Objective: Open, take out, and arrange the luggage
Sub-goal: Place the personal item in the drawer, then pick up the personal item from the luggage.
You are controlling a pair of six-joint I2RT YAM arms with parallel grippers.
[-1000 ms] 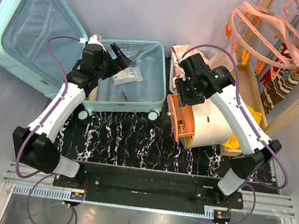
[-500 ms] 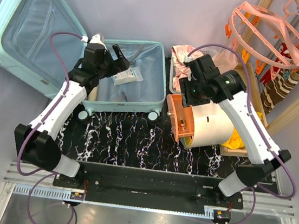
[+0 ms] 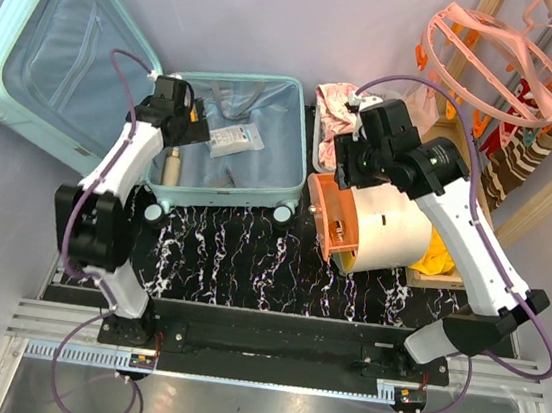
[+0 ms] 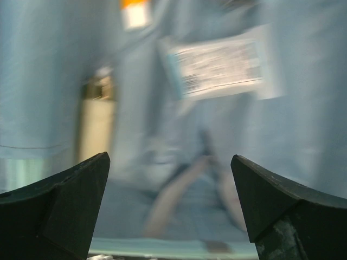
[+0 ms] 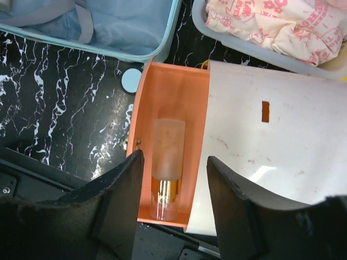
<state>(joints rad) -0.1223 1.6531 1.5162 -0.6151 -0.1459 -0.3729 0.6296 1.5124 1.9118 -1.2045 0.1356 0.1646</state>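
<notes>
The left hand [image 4: 168, 160] has swung from the middle of the open luggage [image 3: 259, 176] toward its left corner, uncovering a cream bottle [image 3: 171, 166] on the lining. The right hand [image 5: 174, 157] has drawn back above the orange drawer [image 5: 173, 92], where a frosted bottle [image 5: 167, 162] lies. Unpacking looks partly done: the cream bottle and a white packet [image 3: 234, 141] remain inside. Both hands are at least partly open, holding nothing. The luggage lies open on the surface [image 3: 240, 253].

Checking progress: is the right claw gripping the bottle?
No, the right claw is open and clear of the bottle, which lies in the orange tray.
</notes>
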